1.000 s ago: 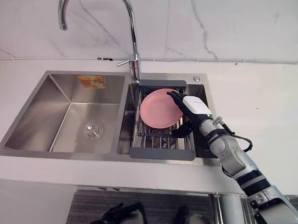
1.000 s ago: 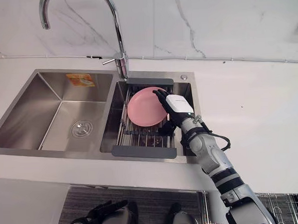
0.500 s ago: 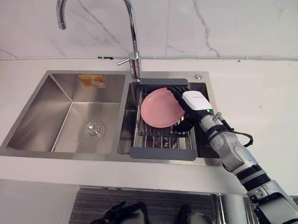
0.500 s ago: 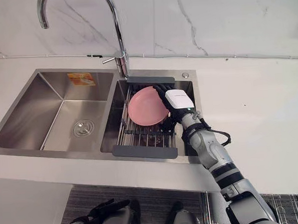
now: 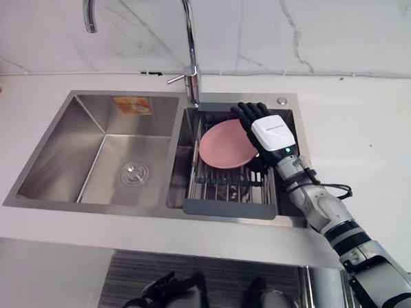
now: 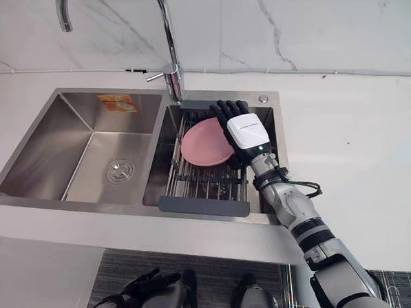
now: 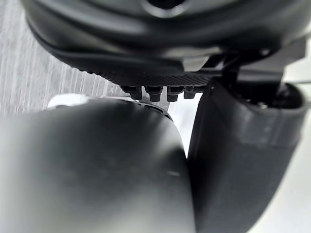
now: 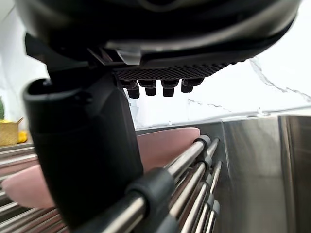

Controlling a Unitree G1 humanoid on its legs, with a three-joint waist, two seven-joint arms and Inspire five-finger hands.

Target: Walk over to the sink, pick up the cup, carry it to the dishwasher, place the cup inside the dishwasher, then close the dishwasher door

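Pink plate (image 5: 224, 145) rests tilted on the rack (image 5: 229, 206) in the right basin of the sink (image 5: 54, 162), face up. Right hand (image 5: 270, 133) is at the plate's right rim, fingers straight, gripping nothing.

Pink round shallow dish (image 5: 222, 144), propped tilted on the metal sink rack (image 5: 228, 189), just beside the right hand (image 5: 270, 132).

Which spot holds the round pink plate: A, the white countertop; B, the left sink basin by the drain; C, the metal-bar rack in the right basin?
C: the round pink plate lies on the metal-bar rack in the right basin, by the right hand.
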